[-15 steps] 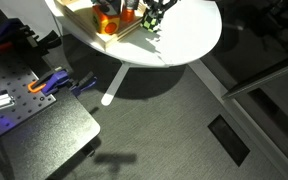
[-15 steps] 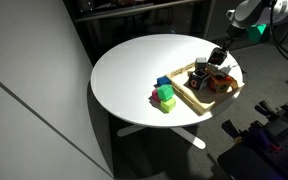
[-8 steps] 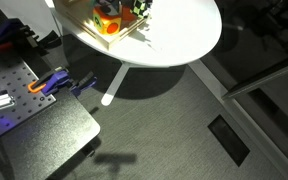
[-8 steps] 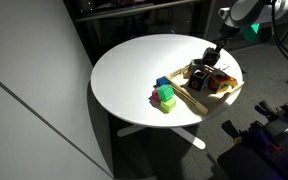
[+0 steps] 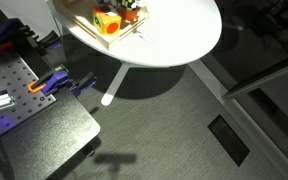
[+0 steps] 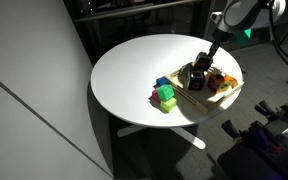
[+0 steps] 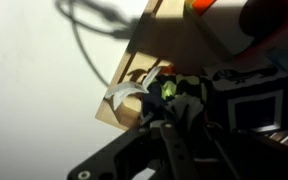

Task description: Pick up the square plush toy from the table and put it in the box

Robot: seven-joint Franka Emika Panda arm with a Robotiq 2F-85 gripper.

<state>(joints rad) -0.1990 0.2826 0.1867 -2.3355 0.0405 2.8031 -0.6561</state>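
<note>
gripper [image 6: 197, 73] clamped on the checkered plush toy [image 7: 170, 89], sitting low over one corner of the wooden box [image 7: 122, 100], round white table [image 6: 134, 70] underneath, orange stuff [image 5: 108, 22] in the box

It looked like a robotics lab set up in an office-like room. A grey perforated metal bench [image 5: 29, 115] sat at eight o'clock in an exterior view, with orange and blue clamps [image 5: 49, 83] at its edge. Dark carpet [image 5: 164, 130], with a floor hatch [image 5: 228, 138] at four o'clock, surrounded the round white desk [image 6: 129, 70].
</note>
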